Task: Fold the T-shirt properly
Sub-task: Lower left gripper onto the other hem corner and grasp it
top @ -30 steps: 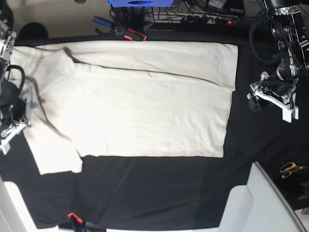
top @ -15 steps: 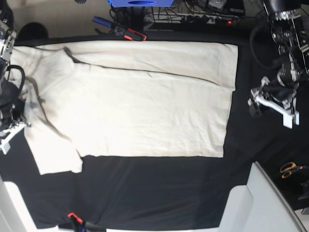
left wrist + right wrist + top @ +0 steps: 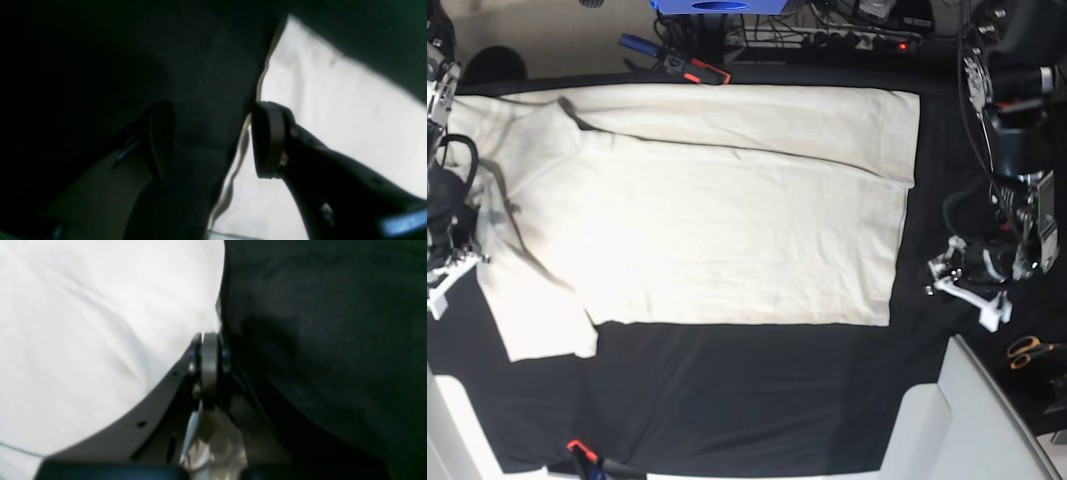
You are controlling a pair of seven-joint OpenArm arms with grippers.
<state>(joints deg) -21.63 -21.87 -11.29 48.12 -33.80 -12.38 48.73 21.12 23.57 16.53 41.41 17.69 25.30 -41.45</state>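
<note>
Base view: T-shirt lies flat on the black table cover, filling most of upper centre. Top long edge is folded down over the body, leaving a diagonal crease line across the upper part. One sleeve sticks out at lower left, hem runs along the right side. No containers w/ contents visible; just clutter behind the far edge, incl. a blue item, a red-and-black tool and cables. Orange-handled scissors lie at the right edge, off the cloth. Pale panel at lower right corner.

Left gripper hangs over bare black cover, near the hem's lower right corner but apart from it. Right gripper sits at the shirt's left edge by the sleeve; jaw state hard to read from here.

Left wrist view: left gripper has jaws roughly half apart, nothing btwn them, only dark cover seen through the gap. The right-hand pad sits just over the shirt's edge; pale cloth fills the right side of the view, hem seam running along the border w/ the black.

Right wrist view: right gripper is fully closed, pads pressed together right at the boundary where white cloth meets black cover. Blurry; can't tell whether any fabric is pinched btwn the pads.
</note>
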